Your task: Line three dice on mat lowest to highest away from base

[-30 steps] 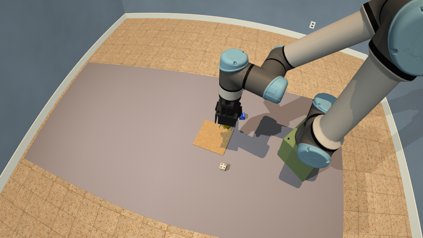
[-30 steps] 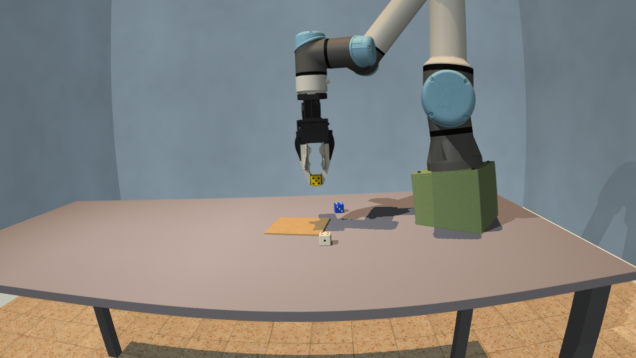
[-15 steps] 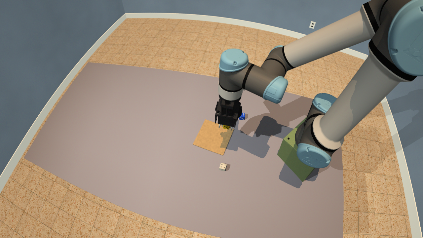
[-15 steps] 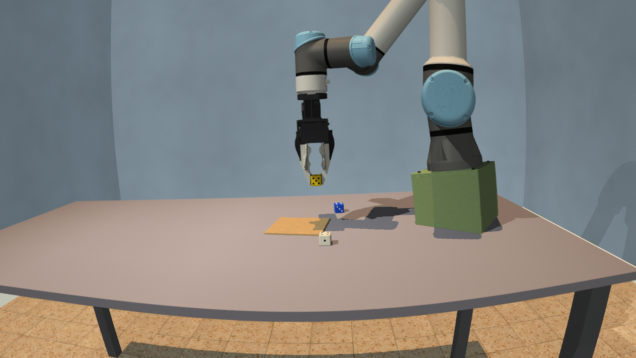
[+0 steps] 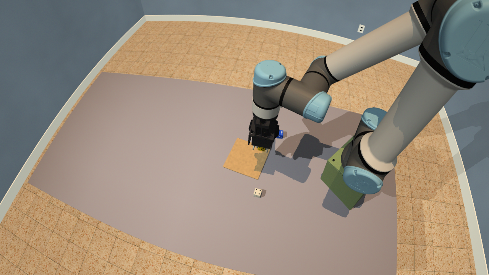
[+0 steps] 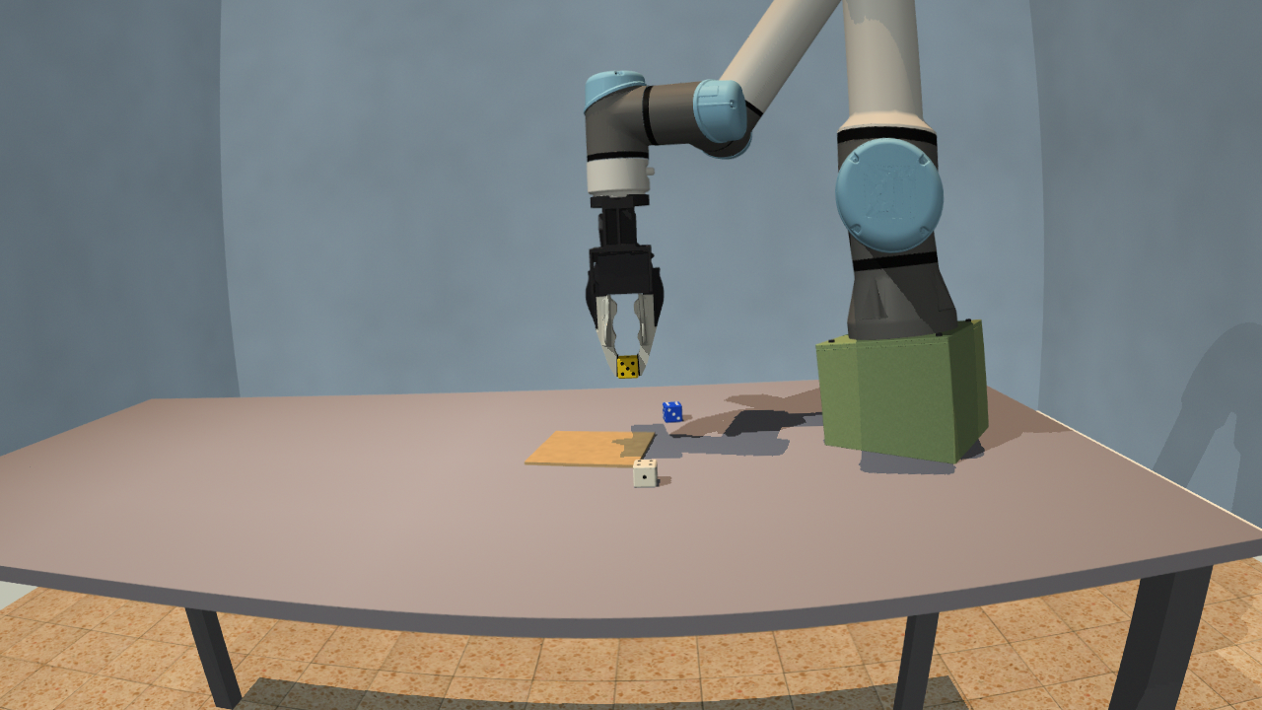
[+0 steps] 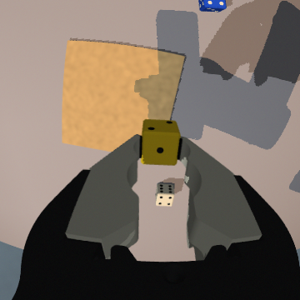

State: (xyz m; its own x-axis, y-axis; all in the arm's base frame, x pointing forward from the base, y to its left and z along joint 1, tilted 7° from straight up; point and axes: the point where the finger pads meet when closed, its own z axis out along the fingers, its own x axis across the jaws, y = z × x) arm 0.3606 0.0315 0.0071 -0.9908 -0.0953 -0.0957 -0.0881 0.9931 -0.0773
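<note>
Table (image 5: 153, 136) (image 6: 370, 512) (image 7: 25, 187): broad and mauve-grey, spanning the middle of the top view; shadows of the arm fall across it.
Arm (image 5: 376, 46) (image 6: 785, 52): reaches in from the upper right of the top view, blocking part of the far table edge.
Pedestal (image 5: 338, 183) (image 6: 891, 396): green block under the arm, right of centre in the exterior view, well apart from the mat.
Mat (image 5: 242, 159) (image 6: 582, 448) (image 7: 106, 92): orange, flat, near the centre of the top view, its right-hand part shaded.
Gripper (image 5: 260, 148) (image 6: 627, 366) (image 7: 158, 137): above the table, pointing down; its fingers are closed on the yellow die.
Yellow die (image 5: 261, 148) (image 6: 627, 367) (image 7: 160, 143): aloft between the fingertips.
White die (image 5: 257, 192) (image 6: 645, 473) (image 7: 165, 195): on the table, below the mat in the top view, four on top.
Blue die (image 5: 280, 134) (image 6: 672, 411) (image 7: 212, 5): off the mat, to its upper right in the top view, partly hidden there by the gripper.
Wall outlet (image 5: 361, 28): upper right of the top view.
</note>
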